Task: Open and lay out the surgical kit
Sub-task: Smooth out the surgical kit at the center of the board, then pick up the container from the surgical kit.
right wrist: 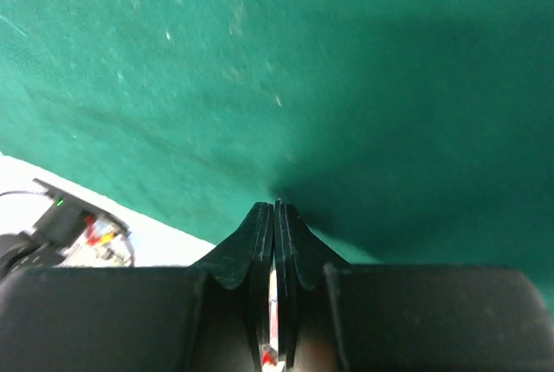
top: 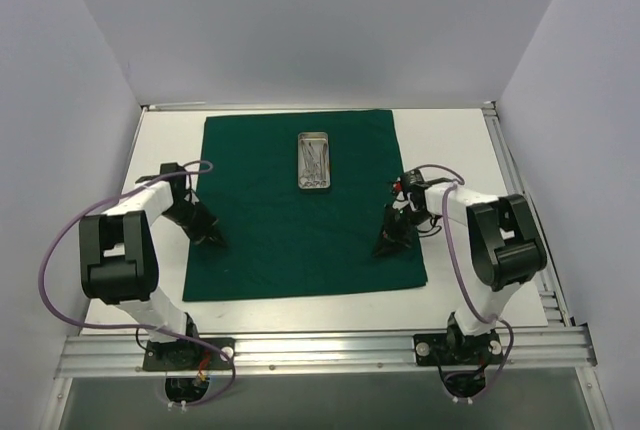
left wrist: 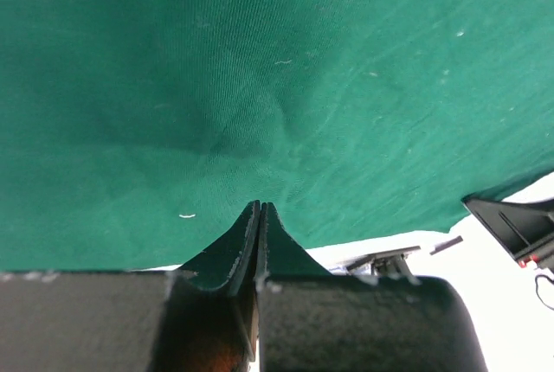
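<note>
The surgical kit's dark green drape (top: pixel 300 240) lies spread flat as a large square on the table. A small silver tray (top: pixel 316 161) rests on its far middle, with thin steel instruments inside. My left gripper (top: pixel 212 238) is shut, its tips down on the drape near the left edge (left wrist: pixel 260 205). A slight pucker in the cloth (left wrist: pixel 234 138) sits just ahead of them. My right gripper (top: pixel 384 247) is also shut, tips on the drape near its right front corner (right wrist: pixel 275 204). Nothing shows between either pair of fingers.
White tabletop (top: pixel 470 280) borders the drape on the left, right and near sides. An aluminium rail (top: pixel 320 350) carrying both arm bases runs along the near edge. White walls (top: pixel 70 100) close in the left, right and back. Purple cables loop off both arms.
</note>
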